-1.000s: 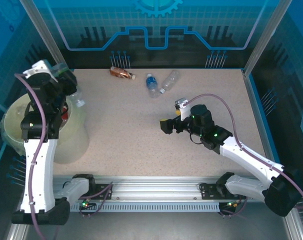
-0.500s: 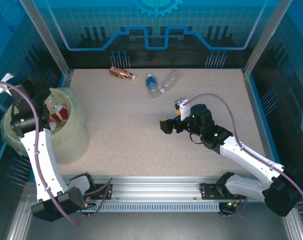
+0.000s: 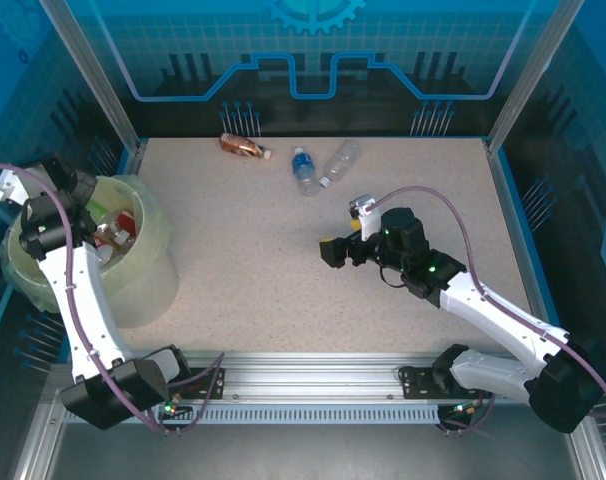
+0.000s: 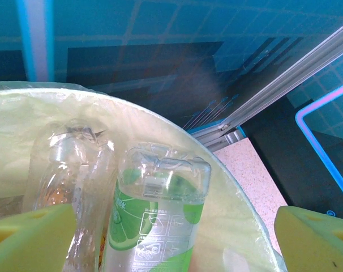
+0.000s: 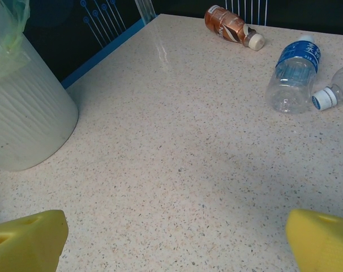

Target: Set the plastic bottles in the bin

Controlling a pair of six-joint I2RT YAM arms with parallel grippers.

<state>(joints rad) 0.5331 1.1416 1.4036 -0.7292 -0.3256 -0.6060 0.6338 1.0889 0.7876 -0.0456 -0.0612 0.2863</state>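
Observation:
The bin (image 3: 155,262) stands at the table's left edge with several plastic bottles (image 3: 116,228) inside. My left gripper (image 4: 172,249) hangs over its mouth, open. A green-labelled bottle (image 4: 160,209) stands between the wide-apart pads and touches neither; a crushed clear bottle (image 4: 69,170) leans beside it. At the table's far edge lie a brown bottle (image 3: 241,146), a blue-labelled bottle (image 3: 304,170) and a clear bottle (image 3: 340,161). My right gripper (image 3: 331,250) hovers open over bare table at mid-right, nothing between its pads (image 5: 24,238).
The right wrist view has the bin's ribbed wall (image 5: 24,113) at the left and the three bottles (image 5: 293,73) far ahead. Blue enclosure walls and aluminium posts (image 3: 88,75) ring the speckled table (image 3: 253,280).
My left arm swung from the bin's right rim towards its left side. Its jaws opened, and the clear bottle it held is no longer in them. The right arm has not moved.

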